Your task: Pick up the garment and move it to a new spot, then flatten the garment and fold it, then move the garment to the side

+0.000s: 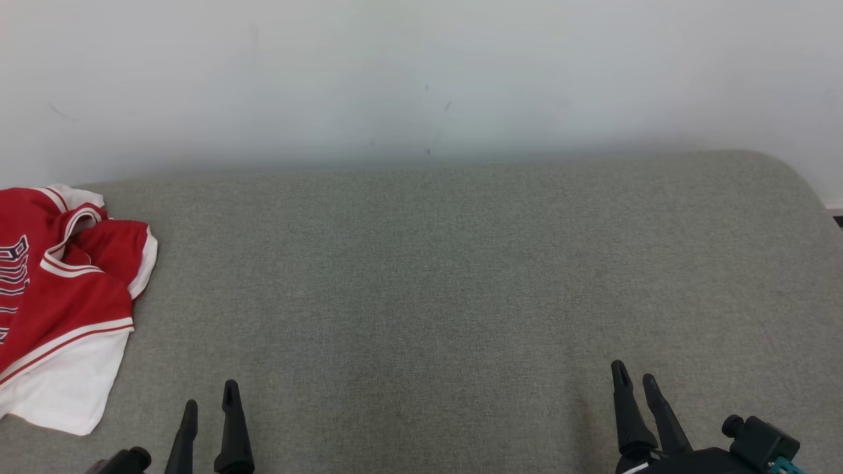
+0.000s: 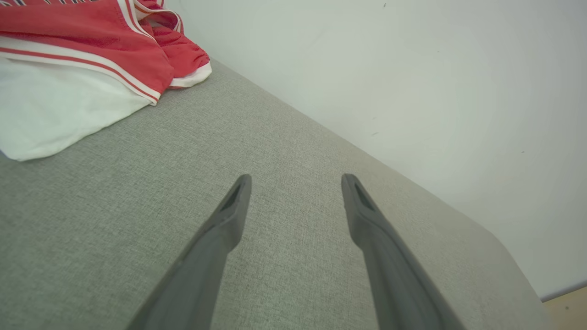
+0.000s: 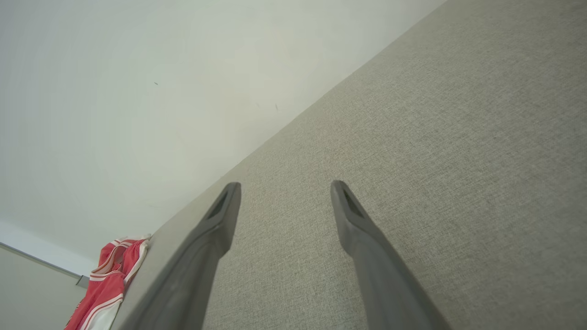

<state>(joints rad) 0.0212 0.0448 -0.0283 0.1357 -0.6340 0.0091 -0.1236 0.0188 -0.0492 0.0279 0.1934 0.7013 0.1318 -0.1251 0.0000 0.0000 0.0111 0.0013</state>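
Note:
The garment (image 1: 62,296) is a red jersey with white trim over a white layer, lying rumpled at the far left of the grey upholstered surface (image 1: 428,276). In the left wrist view the garment (image 2: 91,59) fills the upper left corner; in the right wrist view the garment (image 3: 107,279) is small at the lower left. My left gripper (image 1: 209,392) stands open near the front edge, to the right of the garment and apart from it, nothing between its fingers. My right gripper (image 1: 635,372) is open at the lower right, far from the cloth. The left gripper (image 2: 296,181) and right gripper (image 3: 284,188) hover over bare fabric.
A pale wall (image 1: 421,72) runs along the back of the grey surface. The surface's right end curves down at a rounded corner (image 1: 790,178), with a strip of floor (image 2: 568,307) beyond it.

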